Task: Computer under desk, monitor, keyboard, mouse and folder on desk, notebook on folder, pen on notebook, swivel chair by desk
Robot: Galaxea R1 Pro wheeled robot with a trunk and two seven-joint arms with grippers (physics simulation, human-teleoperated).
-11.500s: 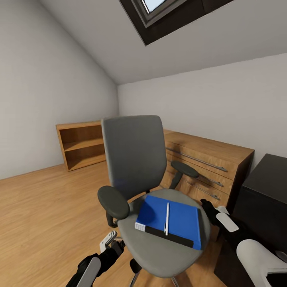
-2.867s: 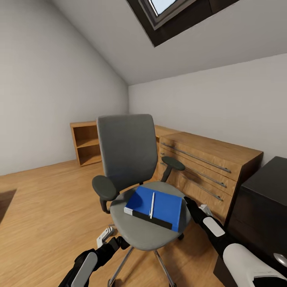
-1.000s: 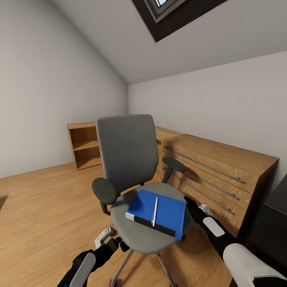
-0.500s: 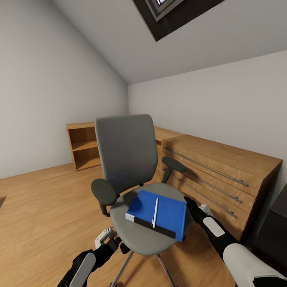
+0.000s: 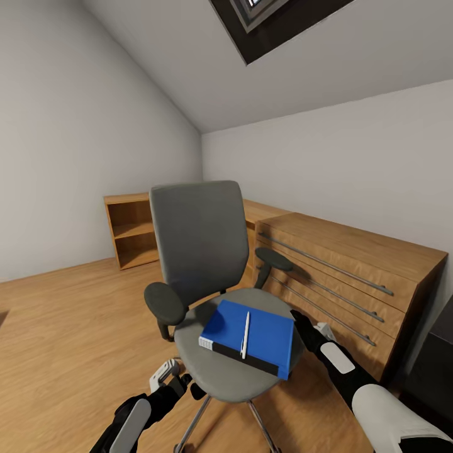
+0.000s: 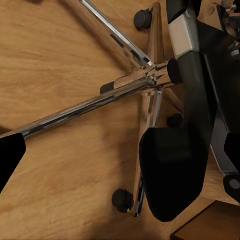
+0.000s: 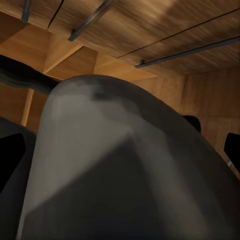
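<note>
My white pen (image 5: 245, 335) lies on the blue folder (image 5: 251, 336) atop the swivel chair (image 5: 207, 277); whether my pincers are apart, I cannot tell

Grey swivel chair (image 5: 201, 251), blue folder (image 5: 251, 333), white pen (image 5: 245, 335), brown wooden dresser (image 5: 352, 277).

Attic bedroom at home: sloped ceiling, skylight (image 5: 277, 19), wooden dresser (image 5: 352, 277), open bookshelf (image 5: 129, 229)

A long wooden dresser with metal bar handles (image 5: 352, 264) stands against the pale back wall (image 5: 340, 163), and an open wooden shelf unit (image 5: 129, 229) sits in the corner beside it. The light wood plank floor (image 5: 69, 327) stretches beneath a dark-framed skylight (image 5: 270, 22) set in the sloping ceiling.
</note>
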